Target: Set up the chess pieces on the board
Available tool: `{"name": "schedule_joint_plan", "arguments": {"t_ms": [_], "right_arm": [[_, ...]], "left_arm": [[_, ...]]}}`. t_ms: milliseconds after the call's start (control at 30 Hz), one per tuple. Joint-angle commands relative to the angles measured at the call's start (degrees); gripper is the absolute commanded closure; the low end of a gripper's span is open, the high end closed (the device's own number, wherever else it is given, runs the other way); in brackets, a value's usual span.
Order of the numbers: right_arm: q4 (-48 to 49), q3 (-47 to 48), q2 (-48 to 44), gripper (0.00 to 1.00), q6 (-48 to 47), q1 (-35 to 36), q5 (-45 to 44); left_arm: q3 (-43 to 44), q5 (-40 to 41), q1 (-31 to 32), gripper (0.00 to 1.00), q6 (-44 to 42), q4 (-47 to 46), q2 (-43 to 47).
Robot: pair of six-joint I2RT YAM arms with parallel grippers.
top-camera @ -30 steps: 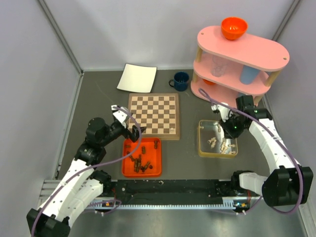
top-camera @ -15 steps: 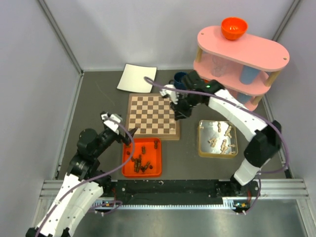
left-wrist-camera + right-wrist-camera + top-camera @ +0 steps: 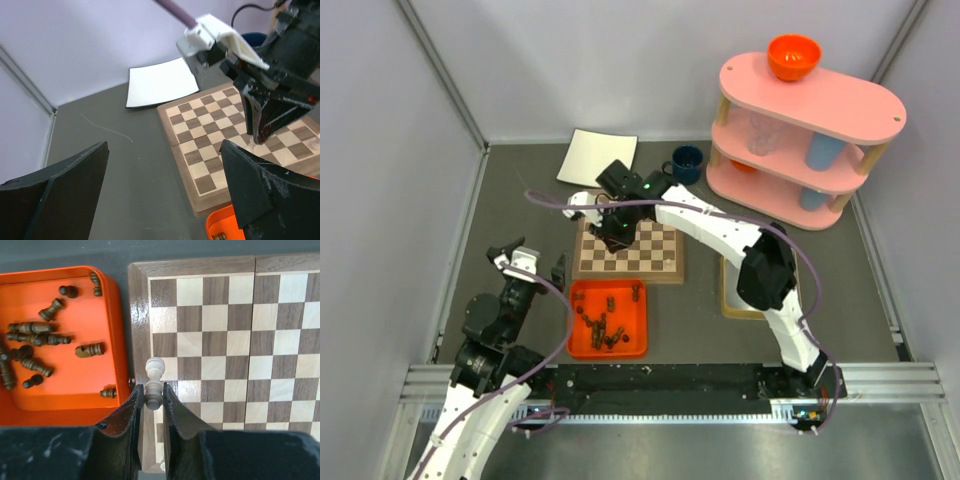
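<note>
The board (image 3: 660, 255) lies mid-table and also shows in the right wrist view (image 3: 225, 340) and the left wrist view (image 3: 210, 145). My right gripper (image 3: 617, 238) hangs over the board's left part, near the edge that faces the orange tray. It is shut on a pale chess piece (image 3: 153, 384), held by its upper part. It also shows in the left wrist view (image 3: 262, 122). Several dark chess pieces (image 3: 35, 330) lie in the orange tray (image 3: 630, 345). My left gripper (image 3: 532, 262) is open and empty, left of the board over bare table (image 3: 160, 200).
A white sheet (image 3: 598, 158) and a blue mug (image 3: 686, 163) lie behind the board. A pink shelf unit (image 3: 810, 110) with an orange bowl (image 3: 794, 55) stands at the back right. A metal tray (image 3: 728, 295) is mostly hidden under the right arm.
My right arm swung from the metal tray on the right across to the board's left part. My left gripper drew back from the board's near-left corner towards the left.
</note>
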State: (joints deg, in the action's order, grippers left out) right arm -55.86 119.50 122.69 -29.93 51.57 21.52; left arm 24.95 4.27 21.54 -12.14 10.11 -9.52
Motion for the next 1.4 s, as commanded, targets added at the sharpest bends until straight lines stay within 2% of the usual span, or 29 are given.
{"name": "schedule_joint_plan", "arguments": {"t_ms": [0, 333, 1367], "right_arm": [[-1.2, 5.6, 3.2, 0.91, -0.3, 1.9, -6.7], [-2.4, 4.6, 5.5, 0.90, -1.9, 3.4, -10.9], [-4.6, 2.7, 8.9, 0.86, -3.9, 4.9, -12.6]], "left_arm": [[-0.3, 4.6, 0.3, 0.01, -0.3, -3.8, 1.7], [-0.8, 2.7, 0.3, 0.01, -0.6, -4.2, 1.5], [-0.9, 1.8, 0.3, 0.01, -0.7, -4.0, 1.7]]}}
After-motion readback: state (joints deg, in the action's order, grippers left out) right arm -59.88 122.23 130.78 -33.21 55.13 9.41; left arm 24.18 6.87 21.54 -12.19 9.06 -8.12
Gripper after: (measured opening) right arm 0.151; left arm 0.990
